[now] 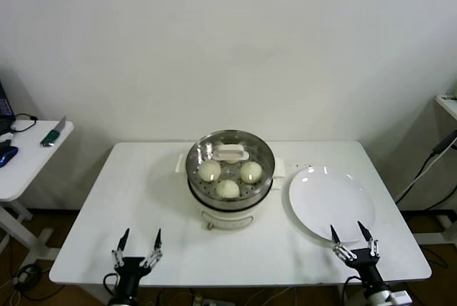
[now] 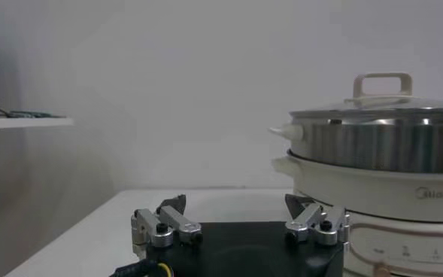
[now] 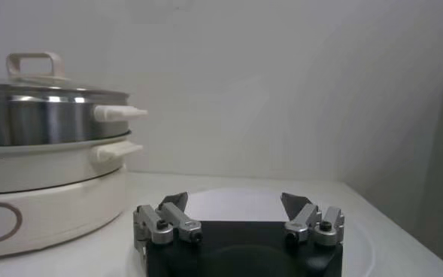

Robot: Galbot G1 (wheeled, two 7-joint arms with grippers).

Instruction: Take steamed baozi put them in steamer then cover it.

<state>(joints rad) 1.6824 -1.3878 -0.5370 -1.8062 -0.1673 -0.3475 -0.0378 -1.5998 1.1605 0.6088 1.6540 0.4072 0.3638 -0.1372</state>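
Observation:
The steel steamer stands on its white pot base at the table's middle, with the glass cover resting on it. Through the cover I see three steamed baozi: one at the left, one at the right, one nearest me. From the wrists the steamer shows side-on with the cover's handle on top. My left gripper stands open near the table's front left, holding nothing. My right gripper is open at the front right, over the plate's near rim.
An empty white plate lies right of the steamer. A side table with small items stands at the far left, and a shelf edge at the far right. The table's front edge is close to both grippers.

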